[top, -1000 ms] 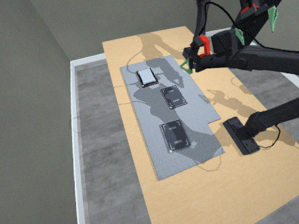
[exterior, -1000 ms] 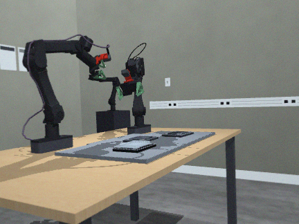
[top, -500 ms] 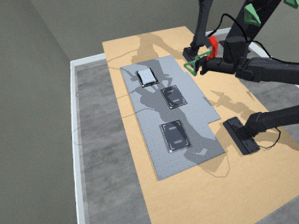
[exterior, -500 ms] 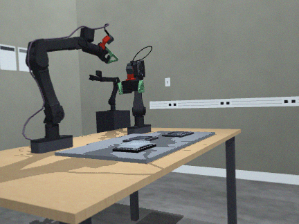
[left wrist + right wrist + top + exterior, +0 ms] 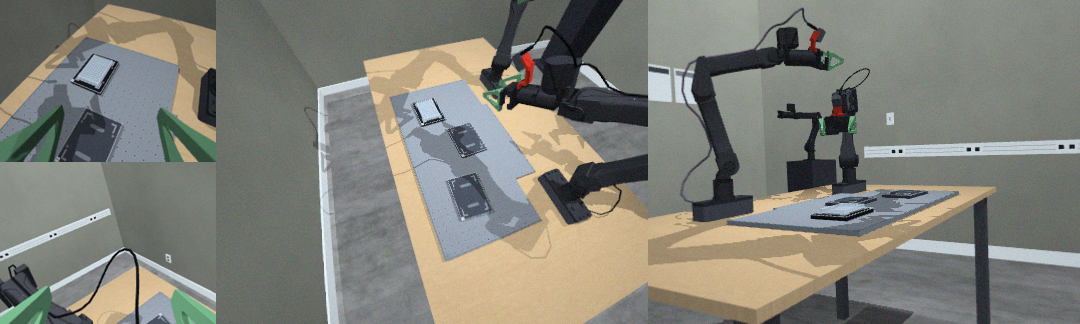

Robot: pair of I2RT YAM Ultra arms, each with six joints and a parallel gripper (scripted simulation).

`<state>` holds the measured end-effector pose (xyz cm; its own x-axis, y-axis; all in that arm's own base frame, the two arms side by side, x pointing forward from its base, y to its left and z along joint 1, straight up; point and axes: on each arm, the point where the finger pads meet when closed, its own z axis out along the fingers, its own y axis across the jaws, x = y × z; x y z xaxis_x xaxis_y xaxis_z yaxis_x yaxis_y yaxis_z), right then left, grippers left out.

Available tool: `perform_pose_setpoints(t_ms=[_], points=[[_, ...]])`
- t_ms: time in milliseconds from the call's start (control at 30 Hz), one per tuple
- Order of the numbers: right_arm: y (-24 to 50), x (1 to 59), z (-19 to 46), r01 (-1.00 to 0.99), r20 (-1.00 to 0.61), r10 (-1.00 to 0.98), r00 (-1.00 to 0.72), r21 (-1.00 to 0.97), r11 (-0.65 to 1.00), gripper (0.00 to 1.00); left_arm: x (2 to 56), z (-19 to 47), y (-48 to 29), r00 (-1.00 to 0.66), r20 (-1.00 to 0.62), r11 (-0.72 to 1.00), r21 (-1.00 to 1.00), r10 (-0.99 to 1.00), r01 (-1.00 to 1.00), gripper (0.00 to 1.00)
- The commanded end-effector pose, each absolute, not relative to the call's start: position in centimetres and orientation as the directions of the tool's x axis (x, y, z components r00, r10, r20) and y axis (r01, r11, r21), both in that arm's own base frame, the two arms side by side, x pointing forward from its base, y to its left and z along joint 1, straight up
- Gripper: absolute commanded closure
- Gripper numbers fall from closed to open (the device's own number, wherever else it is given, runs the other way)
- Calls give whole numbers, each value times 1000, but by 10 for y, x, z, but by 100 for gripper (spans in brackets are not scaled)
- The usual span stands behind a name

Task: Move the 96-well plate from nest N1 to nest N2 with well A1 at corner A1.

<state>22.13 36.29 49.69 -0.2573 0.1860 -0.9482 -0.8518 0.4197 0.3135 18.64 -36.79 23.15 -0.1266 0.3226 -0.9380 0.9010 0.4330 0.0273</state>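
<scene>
Left pincer (image 5: 493, 88) (image 5: 838, 125) (image 5: 111, 108) and right pincer (image 5: 522, 1) (image 5: 842, 60) (image 5: 111, 293) are standing open; off-centre grasping is risking a tilted 96-well plate (image 5: 428, 111) (image 5: 843, 209) (image 5: 96, 69).

From where I sit, I can see plain gray-green walls (image 5: 261, 200) (image 5: 948, 65) (image 5: 40, 29) (image 5: 54, 194) that meet in a corner. A long white strip (image 5: 1018, 149) (image 5: 72, 227) with little black squares runs along one wall. I also see a small white wall plate (image 5: 890, 118) (image 5: 168, 258). White boards (image 5: 324, 200) (image 5: 998, 251) (image 5: 83, 274) edge the gray, streaky floor (image 5: 366, 200) (image 5: 928, 280) (image 5: 83, 283). The light wood table (image 5: 496, 280) (image 5: 738, 285) (image 5: 152, 30) (image 5: 127, 283) has dark legs, and shadows fall across its top.
</scene>
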Motion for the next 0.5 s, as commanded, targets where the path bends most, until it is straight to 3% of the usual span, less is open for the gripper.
perform_pose_setpoints(t_ms=[0,200,267,467], points=[[339,273,507,-826,-954,226,-195,284,486,0,190,246,-363,-114,-954,454,26,278,891,0],[245,383,450,-597,-958,194,-213,285,750,0,190,246,-363,-114,-954,453,26,278,891,0],[245,383,450,-597,-958,194,-213,285,750,0,190,246,-363,-114,-954,453,26,278,891,0],[165,434,331,-342,-908,67,-413,223,913,0,190,246,-363,-114,-954,453,26,278,891,0]])
